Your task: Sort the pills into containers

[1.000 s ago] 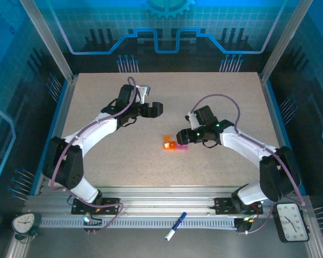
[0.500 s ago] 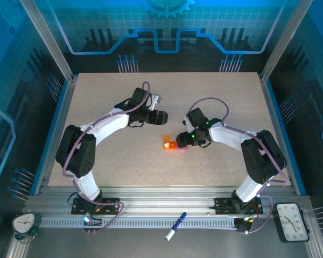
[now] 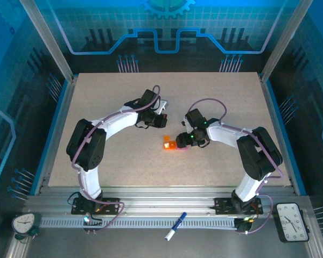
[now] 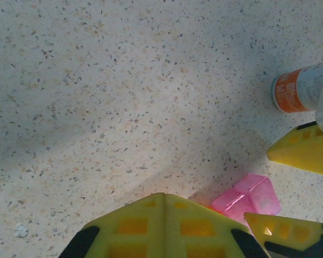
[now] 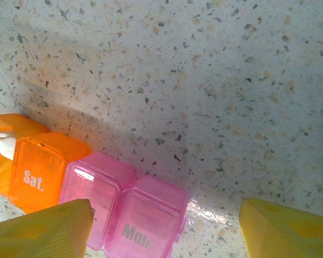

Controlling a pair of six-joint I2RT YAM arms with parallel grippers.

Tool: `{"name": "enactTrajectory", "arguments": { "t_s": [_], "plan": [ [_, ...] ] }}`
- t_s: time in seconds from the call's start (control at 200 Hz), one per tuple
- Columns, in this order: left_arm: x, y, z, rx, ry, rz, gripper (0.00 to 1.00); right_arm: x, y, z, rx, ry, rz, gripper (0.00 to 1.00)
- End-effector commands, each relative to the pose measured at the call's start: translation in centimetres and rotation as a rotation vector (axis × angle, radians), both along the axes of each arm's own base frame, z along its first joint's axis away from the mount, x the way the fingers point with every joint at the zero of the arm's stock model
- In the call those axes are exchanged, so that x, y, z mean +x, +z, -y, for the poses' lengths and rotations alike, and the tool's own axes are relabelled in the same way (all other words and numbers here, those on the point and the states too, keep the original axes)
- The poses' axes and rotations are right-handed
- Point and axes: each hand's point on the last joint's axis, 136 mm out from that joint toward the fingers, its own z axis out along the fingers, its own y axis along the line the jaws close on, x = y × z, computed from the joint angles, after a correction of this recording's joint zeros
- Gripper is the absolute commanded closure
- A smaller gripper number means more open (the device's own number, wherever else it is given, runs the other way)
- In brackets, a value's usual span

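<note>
we see the strip of containers [image 3: 174,144] [image 5: 97,193], half orange half pink, lying mid table [image 3: 231,97], right jaws apart just above its pink end, left jaws pressed together near it, white-and-orange cylinder on the right arm close by

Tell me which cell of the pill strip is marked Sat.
The orange cell that sits directly against the two pink ones. The pink cell at the end reads Mon. instead.
</note>
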Motion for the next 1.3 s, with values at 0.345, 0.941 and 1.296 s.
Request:
{"name": "enactTrajectory", "arguments": {
  "t_s": [0.345, 0.941, 1.296],
  "plan": [
    [-2.7, -2.4, 1.7, 0.076, -0.106, -0.083, 1.00, 0.0, -0.9, 0.1, -0.025, -0.005, -0.015, 0.28],
    [-5.5, -1.6, 1.8, 0.038, -0.122, -0.080, 1.00, -0.2, -1.8, 0.4, -0.044, -0.015, -0.034, 0.30],
    [-7.2, -1.7, 2.3, 0.024, -0.143, -0.091, 1.00, -0.3, -2.2, 0.5, -0.047, -0.016, -0.045, 0.30]
  ]
}}
